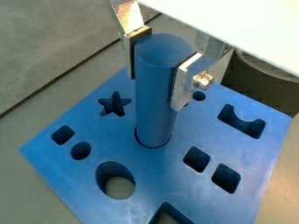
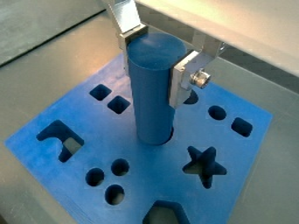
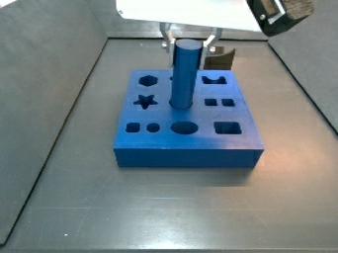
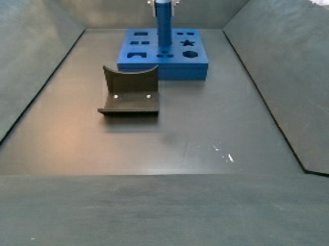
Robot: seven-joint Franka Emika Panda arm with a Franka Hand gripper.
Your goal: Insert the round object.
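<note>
The round object (image 1: 155, 96) is a tall bright blue cylinder peg. It stands upright with its lower end in a round hole near the middle of the flat blue block (image 1: 152, 179). My gripper (image 1: 162, 63) is at the peg's upper end. One silver finger (image 1: 184, 83) lies against one side and the dark pad of the other against the opposite side, shut on the peg. The same shows in the other wrist view, with peg (image 2: 152, 96), block (image 2: 239, 166) and gripper (image 2: 158, 61). Both side views show the peg (image 3: 185, 74) (image 4: 164, 24) rising above the block (image 3: 185, 150) (image 4: 193, 67).
The block has star, square, round and notched holes around the peg. The dark fixture (image 4: 129, 91) stands on the grey floor beside the block; it also shows behind the block in a side view (image 3: 219, 56). Grey walls enclose the floor.
</note>
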